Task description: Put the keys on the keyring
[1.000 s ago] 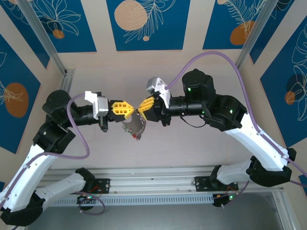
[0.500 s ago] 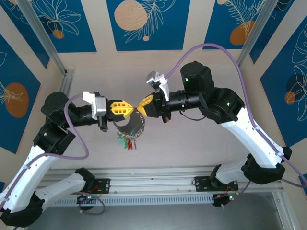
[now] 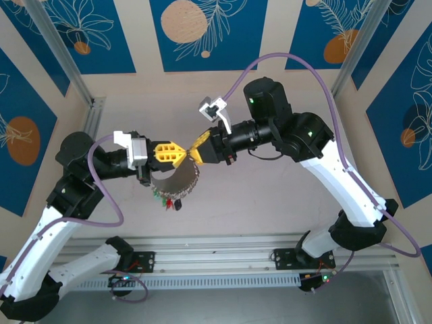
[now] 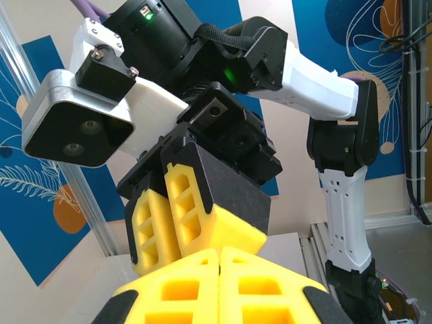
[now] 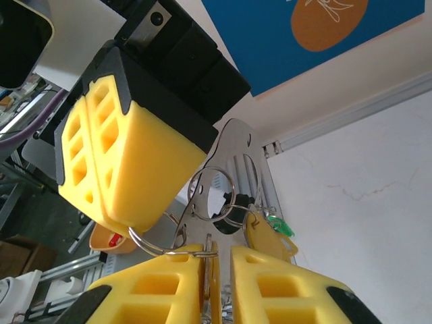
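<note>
Both grippers meet tip to tip above the table. My left gripper (image 3: 177, 152) (image 4: 219, 251) is shut on the keyring (image 3: 177, 183), and the thin grey wire (image 5: 152, 246) comes out of that gripper's tip (image 5: 121, 219). Small keys and green and red tags (image 3: 167, 198) hang below. The wire runs across to my right gripper (image 3: 196, 150) (image 5: 223, 253), whose jaws stand slightly apart. A thin metal key (image 5: 214, 277) stands edge-on in that gap, against the left finger. I cannot tell whether it is threaded on the wire. A smaller ring (image 5: 216, 196), a yellow tag (image 5: 266, 239) and a green tag (image 5: 278, 226) hang behind.
A flat metal plate with holes (image 5: 233, 158) hangs on the bunch. An aluminium rail (image 3: 223, 260) runs along the near table edge. Frame posts (image 3: 64, 57) and blue patterned wall panels (image 3: 202, 34) close the back and sides.
The right gripper has turned, and both grippers have stayed almost in place. The hanging bunch has swung left under the left gripper. The right jaws have parted a little.
</note>
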Controlling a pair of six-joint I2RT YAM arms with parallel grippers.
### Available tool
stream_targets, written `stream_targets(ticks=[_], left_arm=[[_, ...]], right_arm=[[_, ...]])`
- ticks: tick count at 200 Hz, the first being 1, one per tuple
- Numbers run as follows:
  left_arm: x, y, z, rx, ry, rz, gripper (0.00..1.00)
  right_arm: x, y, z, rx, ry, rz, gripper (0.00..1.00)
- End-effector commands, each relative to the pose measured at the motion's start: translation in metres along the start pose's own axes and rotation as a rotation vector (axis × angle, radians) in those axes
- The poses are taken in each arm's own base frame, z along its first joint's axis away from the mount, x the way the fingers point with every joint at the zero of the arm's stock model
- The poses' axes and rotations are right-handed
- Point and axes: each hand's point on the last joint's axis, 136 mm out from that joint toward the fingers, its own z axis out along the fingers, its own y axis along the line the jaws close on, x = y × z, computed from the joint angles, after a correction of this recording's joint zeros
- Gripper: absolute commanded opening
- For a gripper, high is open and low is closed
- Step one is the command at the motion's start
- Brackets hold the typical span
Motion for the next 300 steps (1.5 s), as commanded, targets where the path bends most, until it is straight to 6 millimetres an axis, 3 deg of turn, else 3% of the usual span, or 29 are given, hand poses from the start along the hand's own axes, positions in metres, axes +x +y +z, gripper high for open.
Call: stream_targets(ticks=[1, 25, 55, 94, 132, 154, 192, 209, 247, 300], left_arm=[[-0.041, -0.007, -0.005, 0.021, -0.135, 0.136, 0.0], [-0.042, -0.004, -0.004, 0.009, -0.161, 0.137, 0.0], [-0.042, 0.002, -0.004, -0.022, -0.175, 0.137, 0.0], [-0.038, 0.007, -0.001, -0.039, -0.143, 0.122, 0.0], [-0.037, 0.006, 0.004, 0.004, -0.116, 0.087, 0.0], [-0.038, 0.003, 0.005, 0.028, -0.115, 0.067, 0.0], [-0.046, 0.004, 0.005, 0.033, -0.156, 0.046, 0.0], [-0.044, 0.006, 0.007, 0.027, -0.161, 0.036, 0.0], [-0.041, 0.019, 0.009, -0.039, -0.16, 0.029, 0.0], [-0.036, 0.03, 0.008, -0.107, -0.155, 0.027, 0.0]], right_arm=[[0.012, -0.007, 0.005, -0.006, 0.051, 0.083, 0.18], [0.006, 0.0, 0.0, -0.044, 0.019, 0.078, 0.22], [-0.002, 0.01, -0.012, -0.07, -0.031, 0.059, 0.41], [-0.002, 0.002, -0.037, 0.121, -0.099, -0.042, 0.64], [0.004, 0.017, -0.061, 0.252, -0.175, -0.249, 0.69], [0.012, 0.028, -0.055, 0.244, -0.182, -0.347, 0.68], [0.018, 0.025, -0.032, 0.294, -0.231, -0.424, 0.68], [0.01, 0.034, -0.026, 0.296, -0.277, -0.473, 0.76], [-0.005, 0.021, -0.015, 0.414, -0.31, -0.458, 0.78], [-0.014, 0.023, -0.011, 0.441, -0.361, -0.461, 0.8]])
